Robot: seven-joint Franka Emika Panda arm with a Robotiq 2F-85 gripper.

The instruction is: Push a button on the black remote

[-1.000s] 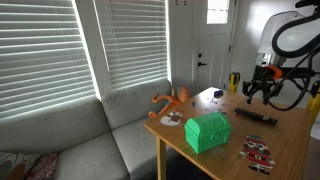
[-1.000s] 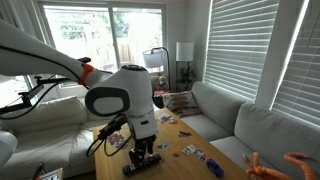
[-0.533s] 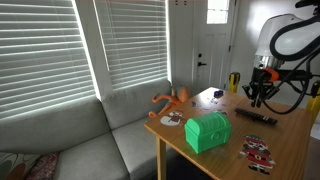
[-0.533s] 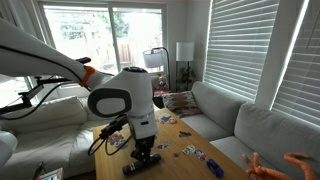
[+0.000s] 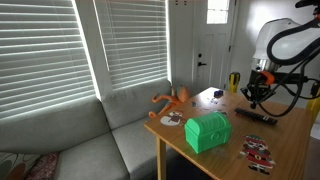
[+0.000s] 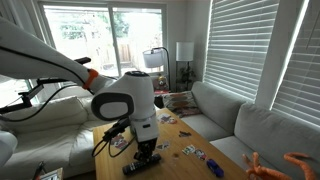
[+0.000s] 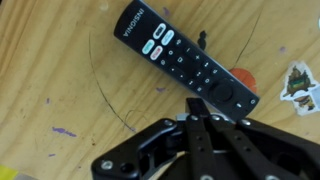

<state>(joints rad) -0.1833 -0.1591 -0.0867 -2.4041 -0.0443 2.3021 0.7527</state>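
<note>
I find the black remote (image 7: 185, 62) flat on the wooden table (image 7: 60, 90), its long axis diagonal. It lies just ahead of my gripper (image 7: 197, 112), whose jaws appear pinched together, tips near its buttoned end.

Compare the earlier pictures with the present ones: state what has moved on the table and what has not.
The gripper came down a little towards the remote, and its jaws drew together; in the wrist view they now meet close to the remote. Nothing was taken hold of or let go. The remote, the green chest and the orange toy stayed where they were.
</note>
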